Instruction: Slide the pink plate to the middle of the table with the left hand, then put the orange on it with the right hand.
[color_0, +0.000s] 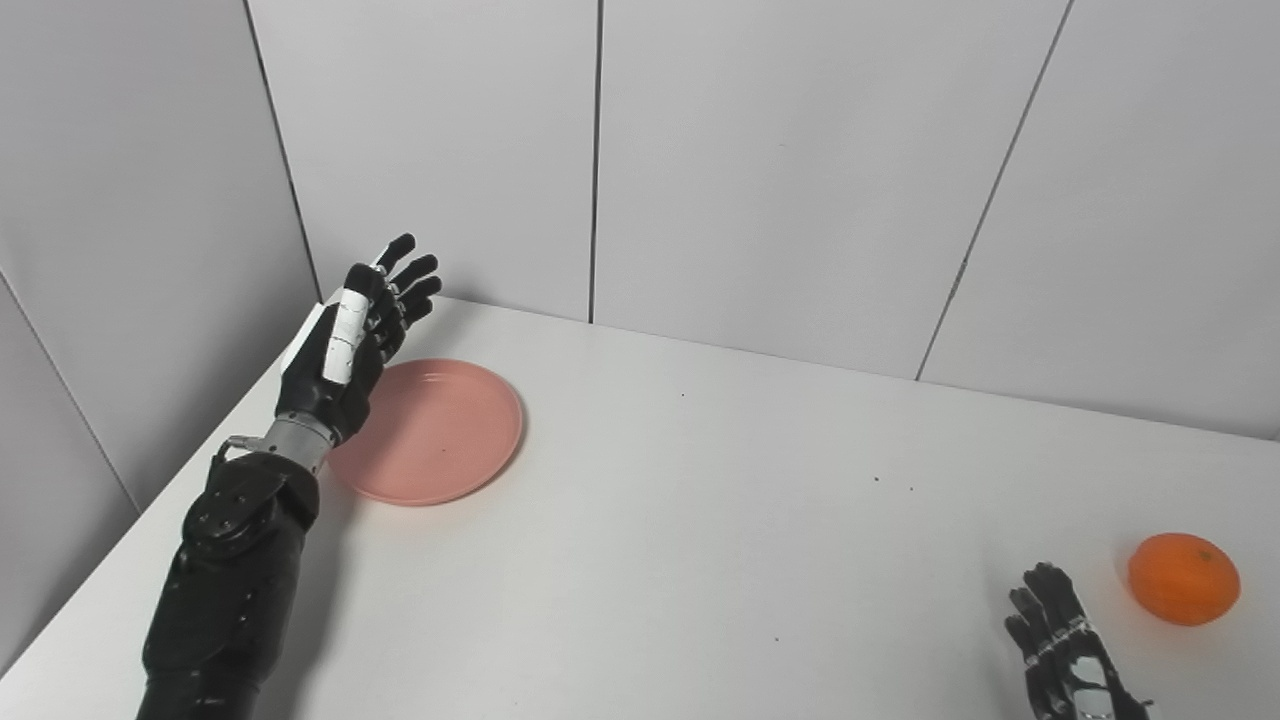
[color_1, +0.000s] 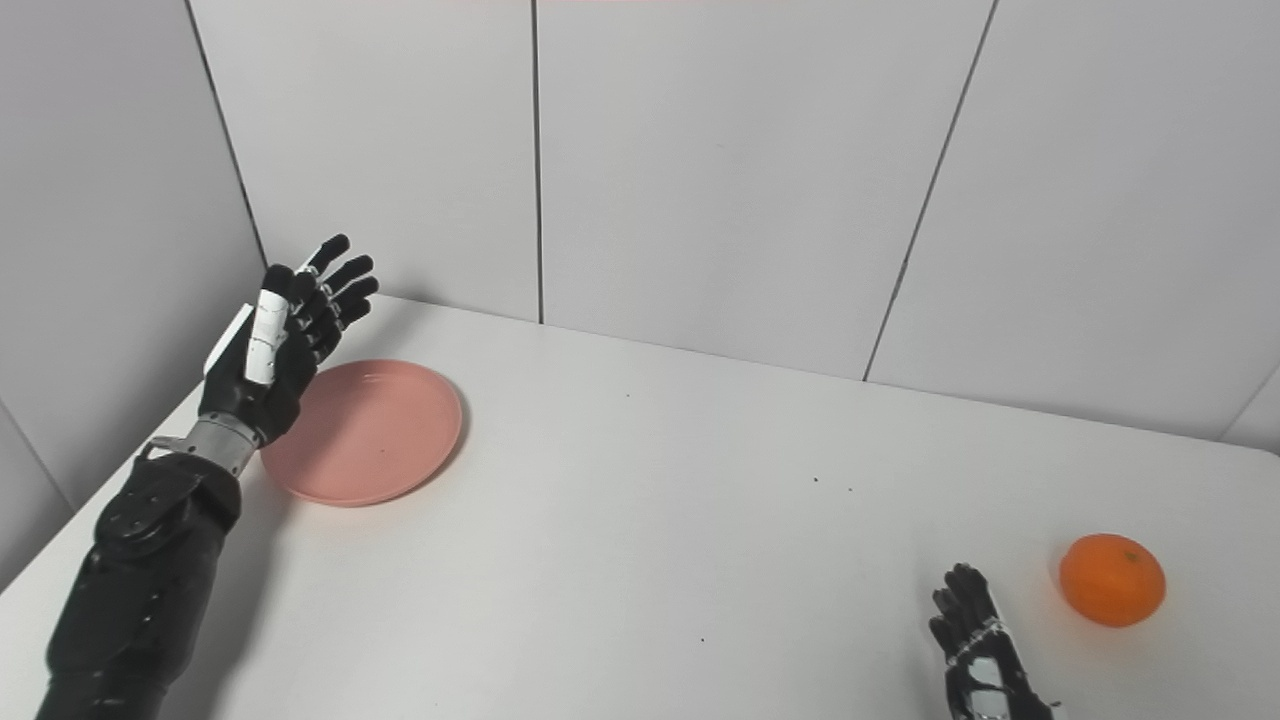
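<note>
A round pink plate (color_0: 440, 430) lies flat near the table's far left corner. My left hand (color_0: 355, 335) is open with its fingers spread, raised over the plate's left rim and holding nothing. An orange (color_0: 1184, 578) sits on the table at the near right. My right hand (color_0: 1060, 645) is open and empty near the bottom edge, just left of the orange and apart from it. The same scene shows in the right eye view, with the plate (color_1: 370, 430), the orange (color_1: 1112, 579), the left hand (color_1: 290, 330) and the right hand (color_1: 975, 645).
The white table (color_0: 700, 520) is boxed in by grey panel walls (color_0: 780, 170) at the back and on the left. The table's left edge runs close beside my left arm. A few small dark specks dot the surface.
</note>
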